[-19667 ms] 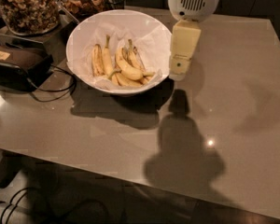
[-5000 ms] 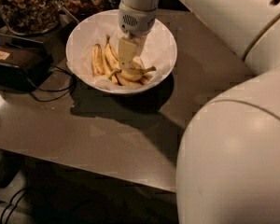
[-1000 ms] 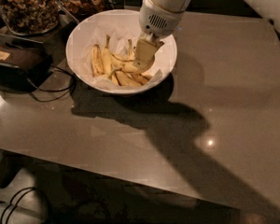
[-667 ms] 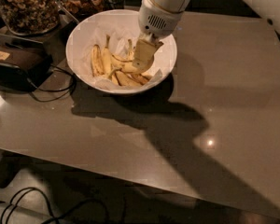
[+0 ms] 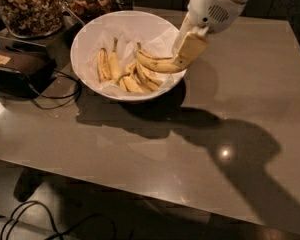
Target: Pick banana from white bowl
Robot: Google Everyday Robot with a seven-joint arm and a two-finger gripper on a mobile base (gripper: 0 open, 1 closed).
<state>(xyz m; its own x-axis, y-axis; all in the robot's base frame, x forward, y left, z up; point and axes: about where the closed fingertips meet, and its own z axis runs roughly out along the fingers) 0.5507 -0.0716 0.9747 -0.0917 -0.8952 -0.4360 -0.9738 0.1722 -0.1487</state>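
The white bowl [image 5: 90, 34], lined with crinkled paper, stands at the table's back left. My gripper [image 5: 182, 59] hangs over the bowl's right rim and is shut on the right end of the banana [image 5: 155, 64], a long curved yellow one with brown speckles. The banana is lifted above the other fruit, with its dark stem tip pointing left. Several other bananas [image 5: 117, 74] lie in the bowl below it.
Glass jars of nuts [image 5: 27, 9] stand behind the bowl at the back left. A black device [image 5: 17, 69] with cables [image 5: 57, 91] lies left of the bowl. The grey table [image 5: 215, 134] stretches to the right and front; more cables lie on the floor.
My gripper has moved lower, from beside the bowl to above its right rim, and has lifted the long curved banana out of the pile.
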